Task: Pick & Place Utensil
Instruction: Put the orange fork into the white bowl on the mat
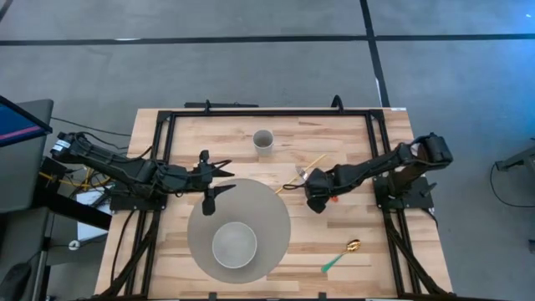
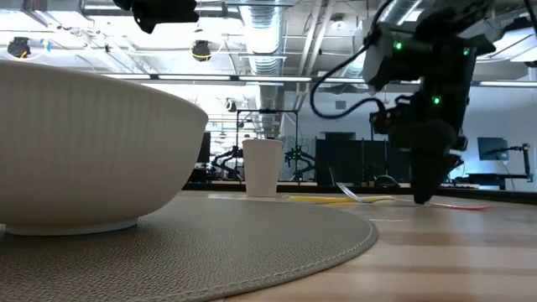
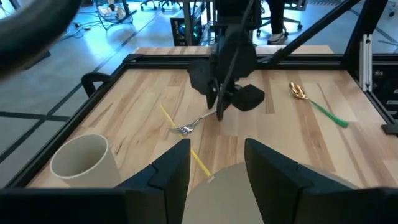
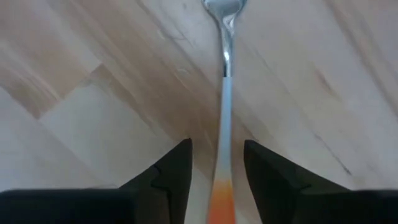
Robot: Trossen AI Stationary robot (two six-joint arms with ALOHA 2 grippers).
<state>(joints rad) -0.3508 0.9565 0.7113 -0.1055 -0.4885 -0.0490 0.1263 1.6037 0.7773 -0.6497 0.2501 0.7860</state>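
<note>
A metal fork with an orange handle [image 1: 303,174] lies flat on the wood, right of the round mat; it also shows in the right wrist view [image 4: 225,93] and the left wrist view [image 3: 191,126]. My right gripper [image 1: 316,201] [image 4: 217,168] is open and points down at the table, one finger on each side of the fork's handle, with a gap on both sides. My left gripper [image 1: 221,181] [image 3: 217,165] is open and hovers over the mat's far edge. A white bowl [image 1: 234,244] sits on the grey mat [image 1: 267,209].
A white cup [image 1: 264,140] stands at the far middle of the table. A yellow stick [image 1: 311,165] lies slanted beside the fork's head. A gold spoon with a green handle [image 1: 341,256] lies near the right near corner. A black frame [image 1: 167,134] rims the table.
</note>
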